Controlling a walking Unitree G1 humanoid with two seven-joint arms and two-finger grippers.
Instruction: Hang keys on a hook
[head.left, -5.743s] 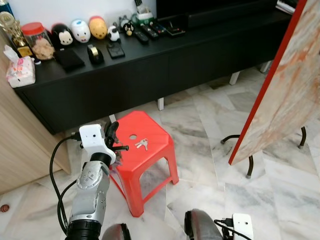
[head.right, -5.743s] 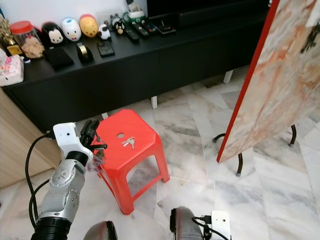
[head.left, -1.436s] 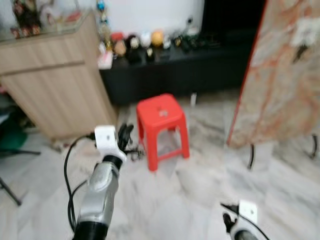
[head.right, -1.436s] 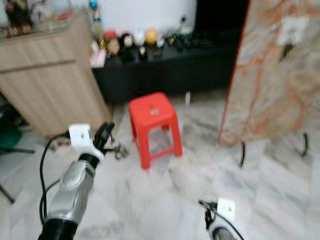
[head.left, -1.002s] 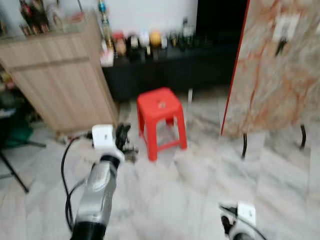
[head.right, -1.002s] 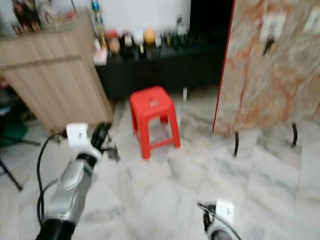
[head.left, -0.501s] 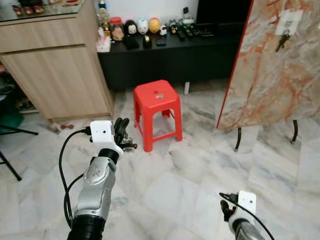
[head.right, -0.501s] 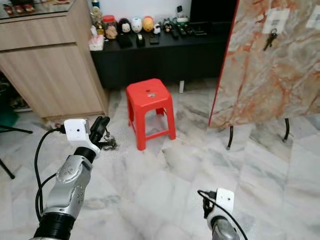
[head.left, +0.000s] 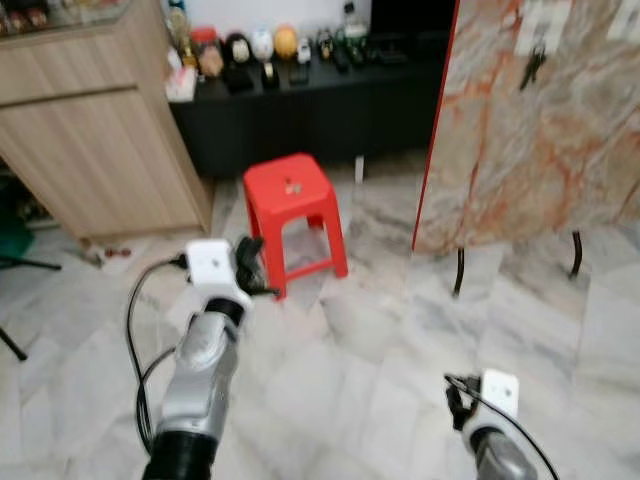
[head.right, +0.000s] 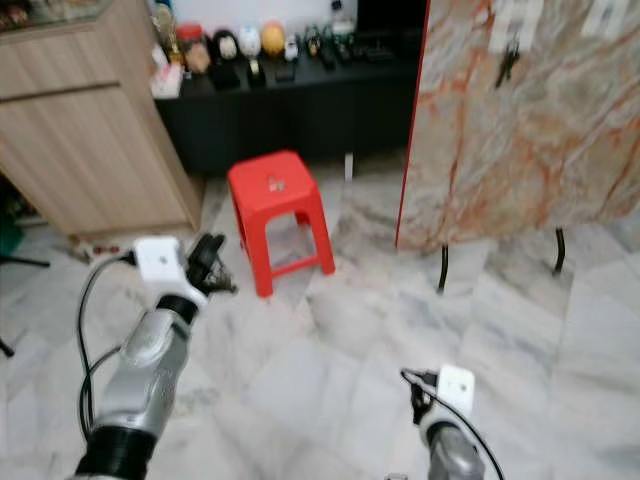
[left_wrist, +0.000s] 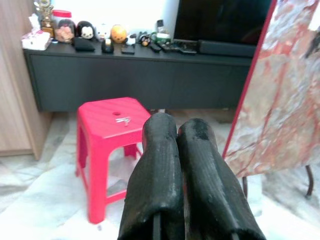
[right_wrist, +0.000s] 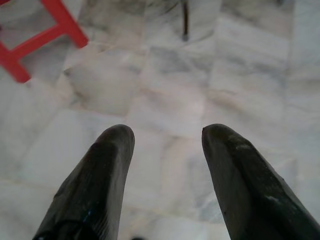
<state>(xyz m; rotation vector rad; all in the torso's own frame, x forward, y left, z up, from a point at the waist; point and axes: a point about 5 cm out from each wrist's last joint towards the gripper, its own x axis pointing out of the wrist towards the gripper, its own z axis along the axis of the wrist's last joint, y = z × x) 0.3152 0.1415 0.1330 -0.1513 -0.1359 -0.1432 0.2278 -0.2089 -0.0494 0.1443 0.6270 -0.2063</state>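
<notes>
Left wrist view: left gripper (left_wrist: 177, 132), fingers pressed together, points toward keys (left_wrist: 122, 120) lying on the red stool (left_wrist: 102, 137). Right gripper (right_wrist: 167, 135) hangs over marble floor (right_wrist: 165, 90), fingers spread. No writing is legible.

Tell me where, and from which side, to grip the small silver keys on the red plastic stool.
The small silver keys lie flat on the seat of the red plastic stool, beside its round hole. Probably best come straight down from above, jaws astride the bunch where the keys meet; lying flat, they offer no edge from the side. Finer detail is unreadable.
</notes>
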